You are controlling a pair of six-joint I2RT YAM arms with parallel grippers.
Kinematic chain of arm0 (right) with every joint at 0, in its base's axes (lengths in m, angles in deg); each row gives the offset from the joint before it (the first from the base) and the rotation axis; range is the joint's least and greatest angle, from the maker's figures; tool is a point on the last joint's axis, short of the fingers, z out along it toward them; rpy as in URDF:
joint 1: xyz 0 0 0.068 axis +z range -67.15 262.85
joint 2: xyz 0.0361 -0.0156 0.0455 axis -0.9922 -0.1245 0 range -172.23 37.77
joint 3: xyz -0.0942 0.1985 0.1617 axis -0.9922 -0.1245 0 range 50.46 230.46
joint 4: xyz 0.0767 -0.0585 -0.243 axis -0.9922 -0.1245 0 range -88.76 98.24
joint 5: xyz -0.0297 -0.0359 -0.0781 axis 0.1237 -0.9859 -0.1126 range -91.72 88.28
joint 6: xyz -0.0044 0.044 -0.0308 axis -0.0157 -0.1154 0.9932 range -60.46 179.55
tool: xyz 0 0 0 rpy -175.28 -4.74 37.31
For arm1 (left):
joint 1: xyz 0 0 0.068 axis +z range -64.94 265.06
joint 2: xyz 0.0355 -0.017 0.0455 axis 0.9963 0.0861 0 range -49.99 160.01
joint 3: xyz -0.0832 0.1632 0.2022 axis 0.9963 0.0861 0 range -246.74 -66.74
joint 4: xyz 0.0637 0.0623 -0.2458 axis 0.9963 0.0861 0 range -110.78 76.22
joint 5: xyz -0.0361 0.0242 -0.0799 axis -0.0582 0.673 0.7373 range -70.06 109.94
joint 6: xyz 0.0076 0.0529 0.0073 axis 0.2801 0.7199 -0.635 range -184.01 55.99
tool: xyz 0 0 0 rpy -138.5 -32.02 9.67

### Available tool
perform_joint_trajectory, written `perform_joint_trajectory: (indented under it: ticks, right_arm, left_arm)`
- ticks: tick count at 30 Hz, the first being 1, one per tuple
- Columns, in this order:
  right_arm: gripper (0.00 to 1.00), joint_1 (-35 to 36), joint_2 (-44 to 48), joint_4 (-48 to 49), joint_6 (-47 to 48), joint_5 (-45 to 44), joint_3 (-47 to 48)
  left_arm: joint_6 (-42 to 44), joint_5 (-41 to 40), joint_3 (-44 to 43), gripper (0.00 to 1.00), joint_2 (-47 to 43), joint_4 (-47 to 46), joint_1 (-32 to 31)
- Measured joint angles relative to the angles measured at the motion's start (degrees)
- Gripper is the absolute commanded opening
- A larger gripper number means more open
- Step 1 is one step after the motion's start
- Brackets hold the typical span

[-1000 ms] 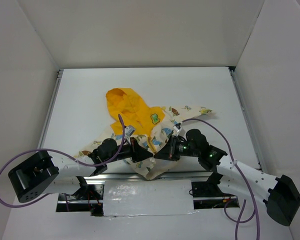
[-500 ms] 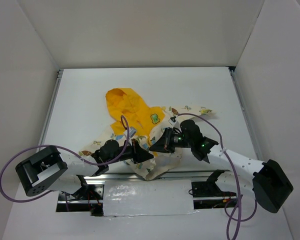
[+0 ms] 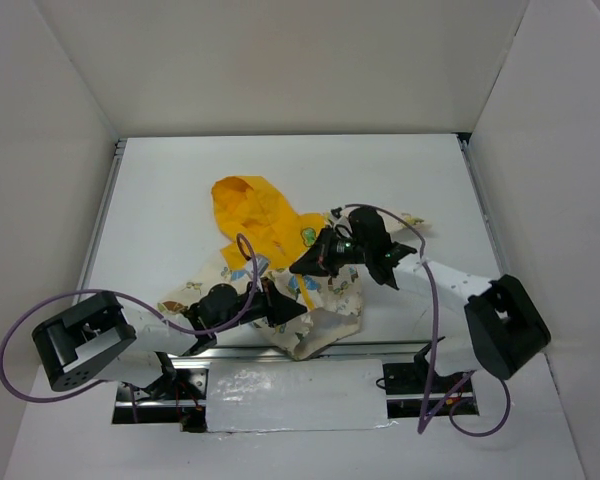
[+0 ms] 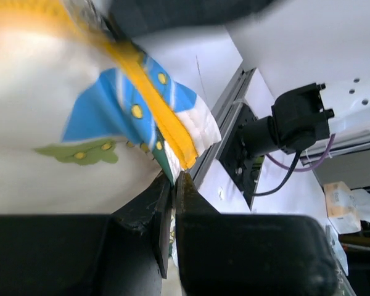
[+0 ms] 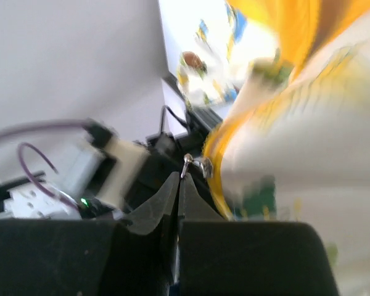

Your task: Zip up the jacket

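Jacket (image 3: 280,240) lies mid-desk (image 3: 180,180), hood (image 3: 248,205) away from me | left hand (image 3: 298,311) pinches the bottom hem (image 4: 172,142) beside the zipper | right hand (image 3: 296,268) closed on the zipper pull (image 5: 186,161) | my plan: draw the pull straight toward the hood, hem held taut, slowly.

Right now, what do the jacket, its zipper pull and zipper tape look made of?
The jacket looks like soft, matte, printed cloth: it creases and drapes limply. The zipper pull seems to be bare metal: small, silvery, glinting. The zipper tape looks like yellow woven fabric, matte; its teeth are unclear.
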Motion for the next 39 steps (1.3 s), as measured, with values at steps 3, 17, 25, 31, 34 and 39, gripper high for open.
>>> perform_joint_trajectory:
  ticks: [3,17,25,31,34,39]
  right_arm:
    - [0.00,-1.2,-4.7,1.2,-0.6,0.2,5.6]
    - [0.00,-7.9,-17.2,-3.7,-0.1,-1.1,26.9]
    - [0.00,-14.0,-30.0,-17.8,2.5,2.7,49.1]
    - [0.00,-16.5,-36.6,-26.3,5.9,-0.2,70.0]
    - [0.00,-19.8,-35.5,-22.5,7.9,-3.3,75.5]
    - [0.00,-21.7,-28.3,-13.4,9.7,-4.6,63.9]
  left_arm:
    - [0.0,0.0,0.9,0.00,0.1,0.5,-1.2]
    - [0.1,-3.6,3.2,0.00,-4.1,4.7,-4.2]
    - [0.1,-11.7,3.4,0.00,-6.3,4.6,-4.7]
    - [0.0,-12.6,4.8,0.00,-6.8,6.2,-6.4]
    - [0.0,-10.3,6.8,0.00,-5.9,11.5,-8.1]
    - [-0.8,-12.0,6.4,0.12,-5.8,17.2,-8.1]
